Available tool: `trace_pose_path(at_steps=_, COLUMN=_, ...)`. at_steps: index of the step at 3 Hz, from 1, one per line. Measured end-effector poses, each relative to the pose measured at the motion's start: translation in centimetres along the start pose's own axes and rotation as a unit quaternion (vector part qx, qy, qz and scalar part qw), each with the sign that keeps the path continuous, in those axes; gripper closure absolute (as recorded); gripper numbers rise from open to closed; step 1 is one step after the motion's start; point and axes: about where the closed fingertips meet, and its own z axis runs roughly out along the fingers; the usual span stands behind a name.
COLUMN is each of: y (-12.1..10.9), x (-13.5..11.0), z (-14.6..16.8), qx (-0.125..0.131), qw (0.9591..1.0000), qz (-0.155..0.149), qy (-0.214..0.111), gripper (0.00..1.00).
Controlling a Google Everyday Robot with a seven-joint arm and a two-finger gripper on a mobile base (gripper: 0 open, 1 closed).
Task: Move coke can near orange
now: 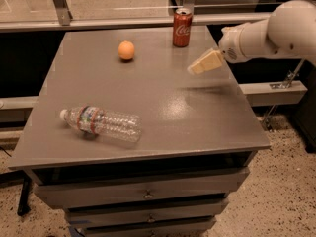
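The coke can (181, 27) stands upright at the far edge of the grey table (163, 107), right of centre. The orange (126, 50) lies on the table to the can's left and slightly nearer me. My gripper (201, 65) hangs above the table's right side on the white arm (276, 33), to the right of the can and nearer me. It is apart from the can and holds nothing.
A clear plastic water bottle (101, 123) lies on its side at the front left of the table. Drawers (148, 194) sit below the tabletop. A metal rail and glass panel (118, 19) run behind the table.
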Motion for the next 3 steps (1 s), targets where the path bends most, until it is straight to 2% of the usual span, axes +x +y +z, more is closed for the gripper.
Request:
trace_pose_path(at_steps=1, y=-2.4, x=1.1, z=5.3, qx=0.031, qw=0.9948, qz=0.078, qy=-0.058, gripper=0.00)
trace_pose_path(at_steps=2, y=-6.4, x=0.3, z=9.3, qx=0.079, qw=0.9821, qz=0.120, qy=-0.122, gripper=0.00)
trace_pose_path(at_steps=3, y=-9.7, x=-1.1, z=11.7, qx=0.110, qw=0.9696, qz=0.138, qy=-0.169, gripper=0.00)
